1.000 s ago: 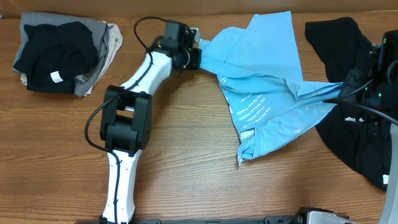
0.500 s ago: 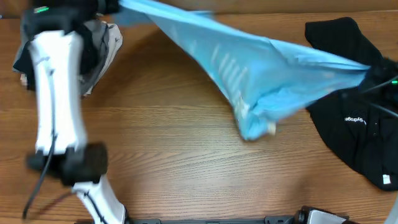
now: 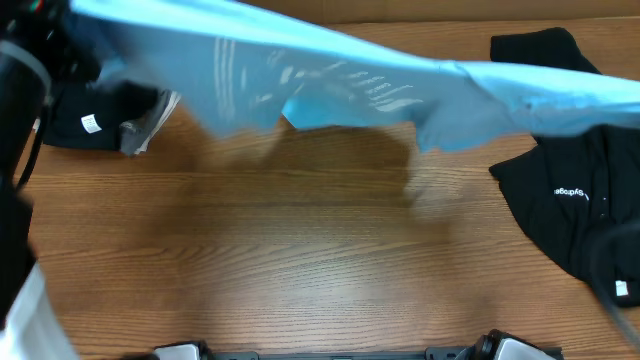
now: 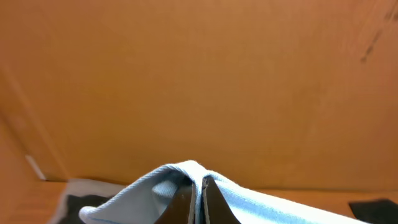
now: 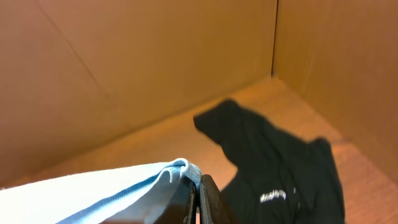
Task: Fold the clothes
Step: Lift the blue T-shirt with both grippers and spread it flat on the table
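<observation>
Left wrist view: left pincer (image 4: 200, 188) clenched, its two dark fingers pressed together on a fold of the light sky-blue cotton T-shirt (image 3: 330, 65). The cloth bunches over the fingertips and trails off to the lower right.

Right wrist view: right pincer (image 5: 198, 190) likewise clamped, gripping a hemmed edge of the same shirt. The cloth runs off to the lower left.

Overhead: the shirt hangs in the air between the two grips, clear of the wooden table (image 3: 300, 260). It stretches as a long band across the far part of the frame, from the upper left corner to the right edge. It is motion-blurred. The lower edge sags in uneven flaps near the middle. White lettering (image 3: 385, 95) shows on the middle part, too smeared to read. A soft shadow lies on the table below it.

Left arm (image 3: 15, 200): a blurred dark-and-white shape along the left edge. The pincers themselves cannot be made out from above.

Right side of table: large black T-shirt (image 3: 560, 210), lying spread and rumpled, with small white text on it. Its far part passes under the blue band.

Far left: stack of folded dark and grey garments (image 3: 90, 118), partly hidden behind the blue cloth. A small white tag shows on the black top piece.

Farthest: brown cardboard walls (image 4: 186, 81) behind the table, seen in both wrist views. A corner seam shows in the right wrist view.
</observation>
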Robot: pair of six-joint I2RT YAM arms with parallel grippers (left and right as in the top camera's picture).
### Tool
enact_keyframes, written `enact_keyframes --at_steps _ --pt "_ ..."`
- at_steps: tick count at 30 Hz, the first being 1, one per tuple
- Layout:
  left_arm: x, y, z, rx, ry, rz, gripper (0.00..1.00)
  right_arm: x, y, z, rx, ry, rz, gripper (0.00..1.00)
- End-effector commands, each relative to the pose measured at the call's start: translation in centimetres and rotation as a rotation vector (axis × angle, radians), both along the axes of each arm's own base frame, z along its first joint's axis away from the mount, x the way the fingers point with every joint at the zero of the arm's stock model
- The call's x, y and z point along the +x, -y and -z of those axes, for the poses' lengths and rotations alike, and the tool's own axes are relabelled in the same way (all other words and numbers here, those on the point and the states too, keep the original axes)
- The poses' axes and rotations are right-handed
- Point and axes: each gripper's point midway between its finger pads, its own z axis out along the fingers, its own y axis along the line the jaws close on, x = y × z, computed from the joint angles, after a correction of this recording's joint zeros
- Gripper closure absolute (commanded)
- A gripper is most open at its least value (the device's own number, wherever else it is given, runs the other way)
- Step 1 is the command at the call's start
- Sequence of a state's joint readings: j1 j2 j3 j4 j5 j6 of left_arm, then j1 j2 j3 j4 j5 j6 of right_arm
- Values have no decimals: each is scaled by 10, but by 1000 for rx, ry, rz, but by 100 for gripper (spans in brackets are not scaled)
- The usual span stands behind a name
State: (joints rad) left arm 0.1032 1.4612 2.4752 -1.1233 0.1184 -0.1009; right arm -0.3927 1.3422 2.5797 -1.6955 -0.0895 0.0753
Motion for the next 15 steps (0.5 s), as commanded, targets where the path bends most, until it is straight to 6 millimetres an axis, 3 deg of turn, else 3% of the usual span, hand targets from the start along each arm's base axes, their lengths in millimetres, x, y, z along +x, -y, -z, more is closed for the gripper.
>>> enact_keyframes --at_steps 1,5,10,13,15 --pt "-46 -19 -23 44 81 -125 96 -41 -11 -28 -73 123 29 96" --pt "-80 -18 -24 50 88 -144 96 -77 -25 -39 -107 202 34 96" --pt "-102 -26 -4 55 9 -203 96 -119 -33 -47 -155 285 88 96" --pt "-108 -34 13 61 -62 -254 96 -135 -25 -49 -179 299 162 96" --pt "-106 -42 21 68 -98 -297 96 -133 -24 -48 -177 294 154 96"
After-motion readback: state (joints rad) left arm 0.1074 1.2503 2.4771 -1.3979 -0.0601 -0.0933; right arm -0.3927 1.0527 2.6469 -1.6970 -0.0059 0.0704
